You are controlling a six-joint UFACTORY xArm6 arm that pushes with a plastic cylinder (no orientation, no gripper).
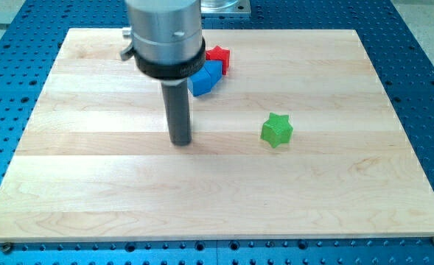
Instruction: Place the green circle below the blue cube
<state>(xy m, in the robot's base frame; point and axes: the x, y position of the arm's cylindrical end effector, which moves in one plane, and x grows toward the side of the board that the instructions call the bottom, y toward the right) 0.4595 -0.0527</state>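
**Tool's rod planted on bare wood, blocks off to the view's right**

Tool first: it has no jaws to stand wide or narrow and holds nothing; it is a plain dark rod under a wide grey housing ringed in black, and my tip (180, 142) rests on open wood left of the view's centre, touching no block.

Largest thing is the tabletop (91, 191), a pale wooden board of glued strips on a blue perforated base (423, 81). There are no containers on it; the blocks lie loose on the wood.

Next is the tool's housing, which fills the view's top centre and is cut off by the top edge. It hides the left part of the blue block.

The blue block (205, 79) sits just right of the rod and above my tip, near the view's top. It looks like a cube, though its covered side leaves the full outline uncertain.

The green block (277, 129) lies well apart to the view's right of my tip, level with the rod's lower end. It reads as a star with points rather than a circle.

The red block (219, 57) is smallest in view, touching the blue block's upper right; its shape is hard to tell, since the housing and the blue block cover part of it.
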